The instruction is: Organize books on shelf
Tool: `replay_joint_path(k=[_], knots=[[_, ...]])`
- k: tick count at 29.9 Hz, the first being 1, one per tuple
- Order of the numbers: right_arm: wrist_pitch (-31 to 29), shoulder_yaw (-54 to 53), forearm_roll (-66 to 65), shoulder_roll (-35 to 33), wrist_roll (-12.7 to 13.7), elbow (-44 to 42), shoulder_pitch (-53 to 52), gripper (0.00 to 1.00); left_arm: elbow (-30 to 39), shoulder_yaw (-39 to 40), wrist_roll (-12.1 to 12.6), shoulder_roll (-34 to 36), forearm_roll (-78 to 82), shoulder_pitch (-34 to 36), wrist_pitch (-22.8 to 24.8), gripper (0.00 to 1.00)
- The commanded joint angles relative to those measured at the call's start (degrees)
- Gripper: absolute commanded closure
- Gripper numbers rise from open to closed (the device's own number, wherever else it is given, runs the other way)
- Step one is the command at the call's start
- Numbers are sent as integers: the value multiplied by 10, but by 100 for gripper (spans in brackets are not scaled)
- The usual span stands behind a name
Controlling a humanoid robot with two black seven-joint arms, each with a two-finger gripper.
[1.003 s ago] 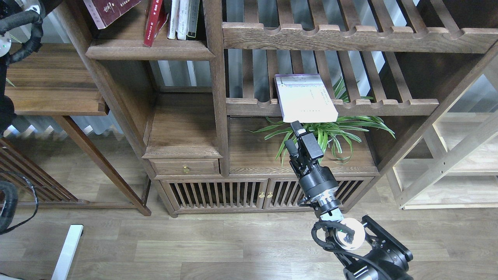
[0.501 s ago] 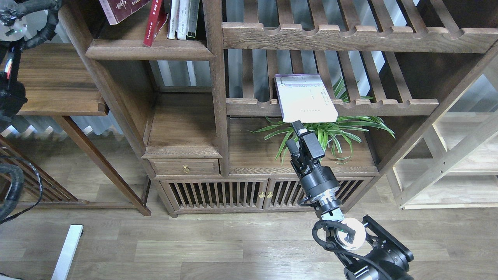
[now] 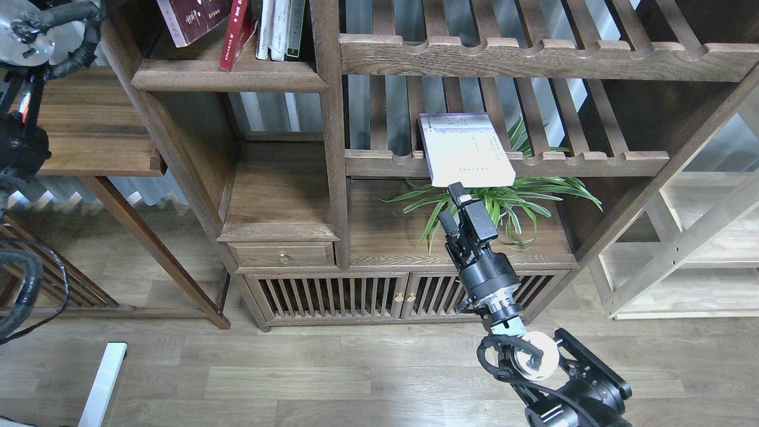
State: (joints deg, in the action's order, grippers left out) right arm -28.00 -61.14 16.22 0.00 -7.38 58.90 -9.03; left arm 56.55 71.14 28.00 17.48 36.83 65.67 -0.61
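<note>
At the top left the dark maroon book (image 3: 193,21) has slid further right along the shelf (image 3: 228,76) than it was a second ago, closing on the red book (image 3: 237,32) that leans against the upright volumes; the left arm carrying it is mostly out of view, so I cannot tell how its fingers stand. That move suggests the maroon paperback is being tucked into the row. Lower down, the right gripper (image 3: 455,191) has barely shifted and sits just under the near edge of the pale lavender-white book (image 3: 465,149), which lies flat across the slatted rack (image 3: 504,161), overhanging its scalloped rail; whether the fingers are pinching that edge or merely beside it I cannot tell. This book remains unshelved. The shelf is smooth dark wood with a rounded moulded lip; the covers look matte and thin.
</note>
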Motion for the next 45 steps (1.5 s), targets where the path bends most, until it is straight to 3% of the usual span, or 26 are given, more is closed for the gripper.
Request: replay_joint_path(k=[1,14,18,21,23,32,45], knots=[[0,1,3,0,0,0,5,1,-3,-3,0,-2,0,0,0,95],[0,-1,11,0,0,-1,9,1,-5,-29,0,-5,-24,-13,0,93],[0,-5,11,0,0,0,9,1,-21,-43,0,-14,-33,-12,0,84],[0,-5,12,0,0,-1,13,1,-21,-51,0,-20,-33,-10,-7,64],[0,-5,11,0,0,0,13,1,-20,-60,0,-25,-33,-7,-9,56],[0,-3,11,0,1,0,14,1,-9,-63,0,-24,-33,7,-9,43],[0,-2,11,0,0,0,17,1,28,-53,0,-25,-34,12,-9,35]])
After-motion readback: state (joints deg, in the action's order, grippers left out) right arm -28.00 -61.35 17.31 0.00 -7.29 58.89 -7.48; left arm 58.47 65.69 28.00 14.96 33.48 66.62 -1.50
